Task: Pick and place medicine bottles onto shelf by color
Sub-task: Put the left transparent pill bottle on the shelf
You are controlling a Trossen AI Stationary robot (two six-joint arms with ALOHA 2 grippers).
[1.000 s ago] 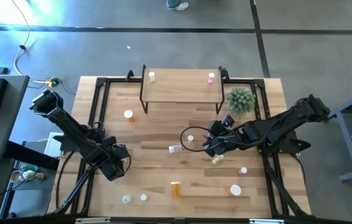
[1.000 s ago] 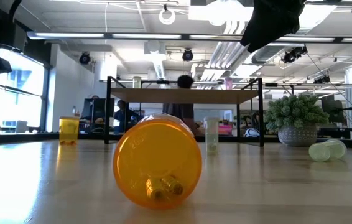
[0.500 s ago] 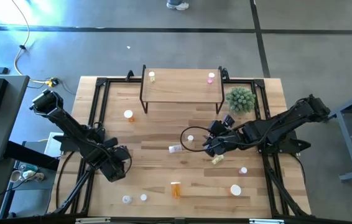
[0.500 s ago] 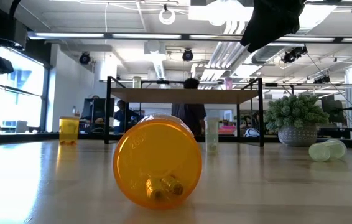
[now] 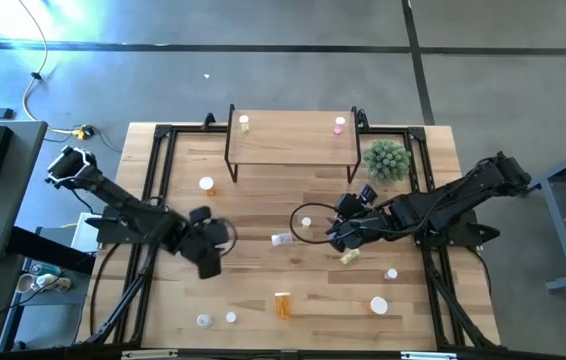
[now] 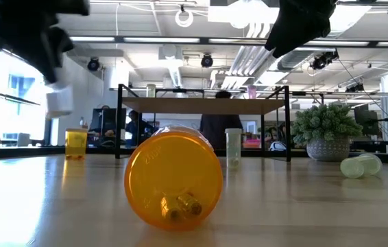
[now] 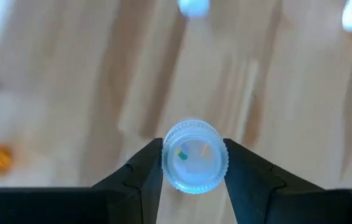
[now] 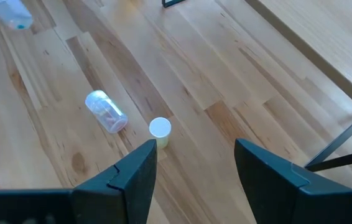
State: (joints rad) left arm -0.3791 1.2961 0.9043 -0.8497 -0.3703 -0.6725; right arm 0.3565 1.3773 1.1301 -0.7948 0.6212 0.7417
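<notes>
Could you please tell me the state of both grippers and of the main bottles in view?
left gripper: shut on the clear bottle, held in the air.
right gripper: open, empty.
orange bottle: lying on its side.
yellow-green bottle: lying on its side.
pink bottle: upright on the shelf.

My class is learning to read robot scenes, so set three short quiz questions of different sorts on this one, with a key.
1. True or false: the left claw is shut on a clear medicine bottle.
2. How many bottles stand on the shelf? A) none B) two C) four
3. Fill in: the orange bottle nearest the low camera lies on its ____.

Key: 1 true. 2 B: one pale, one pink. 3 side. The right claw is open above the table.
</notes>
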